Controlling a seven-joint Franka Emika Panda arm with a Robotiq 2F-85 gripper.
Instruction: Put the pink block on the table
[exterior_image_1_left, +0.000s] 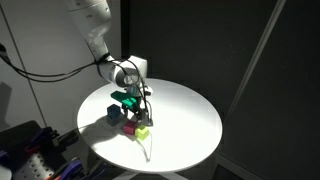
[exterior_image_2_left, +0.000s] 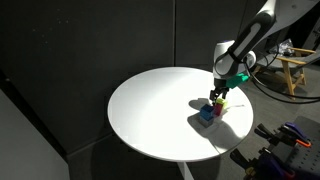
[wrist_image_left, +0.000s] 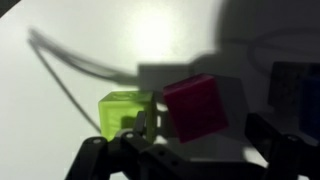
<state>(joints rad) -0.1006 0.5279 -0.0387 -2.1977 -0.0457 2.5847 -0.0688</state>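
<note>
The pink block lies tilted below my gripper's fingers in the wrist view, with a gap showing on its right side. The gripper is open above it. A yellow-green cube sits right beside it on the left, and a dark blue cube is in shadow at the right. In both exterior views the gripper hangs low over the cluster of cubes on the round white table. The pink block shows next to the yellow-green cube.
The cubes sit well in from the table's rim. A thin cable's shadow lies on the tabletop. Dark curtains stand behind the table. Equipment stands beside the table.
</note>
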